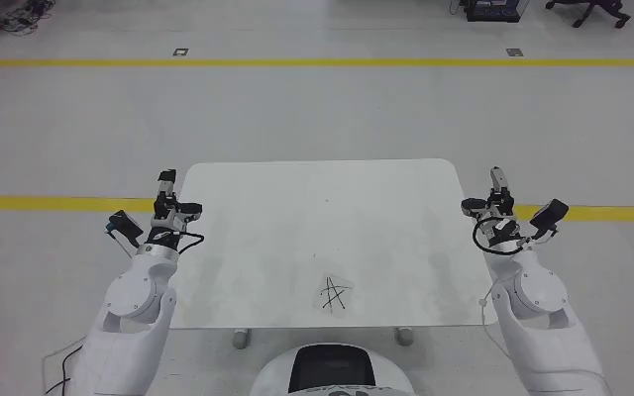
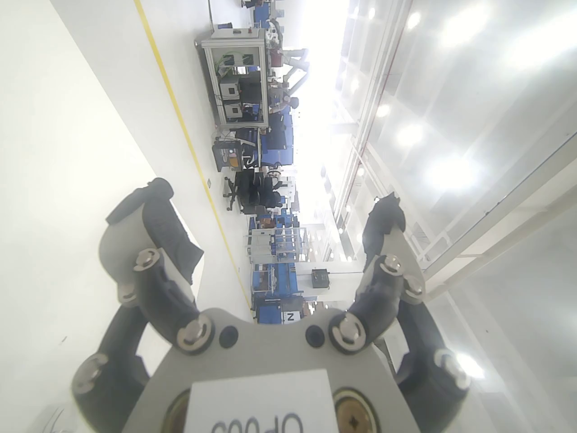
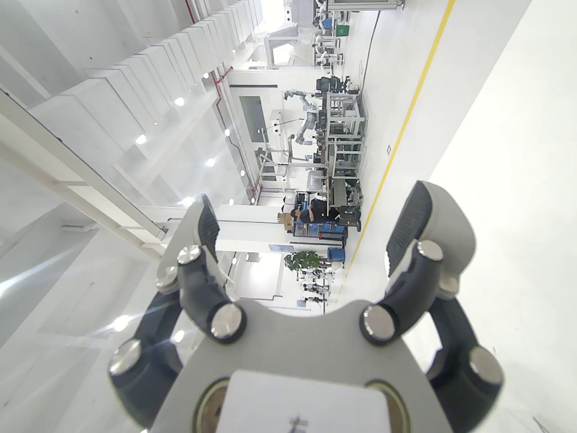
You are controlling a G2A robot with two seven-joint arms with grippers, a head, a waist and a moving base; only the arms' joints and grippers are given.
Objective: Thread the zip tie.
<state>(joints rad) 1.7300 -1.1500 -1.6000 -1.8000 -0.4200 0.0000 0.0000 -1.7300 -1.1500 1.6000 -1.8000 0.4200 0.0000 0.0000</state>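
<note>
A black zip tie (image 1: 335,294) lies in a small crossed tangle on the white table (image 1: 297,228), near the front edge, a little right of the middle. My left gripper (image 1: 165,179) sits at the table's left edge, well away from the tie. In its own wrist view the left gripper (image 2: 275,209) is open with nothing between its fingers. My right gripper (image 1: 496,176) sits just beyond the table's right edge. In the right wrist view the right gripper (image 3: 315,209) is open and holds nothing.
A yellow floor line (image 1: 317,62) runs across the room beyond the table, and another yellow line (image 1: 59,203) passes behind it at both sides. Both wrist views look out at the hall with racks and machines far off.
</note>
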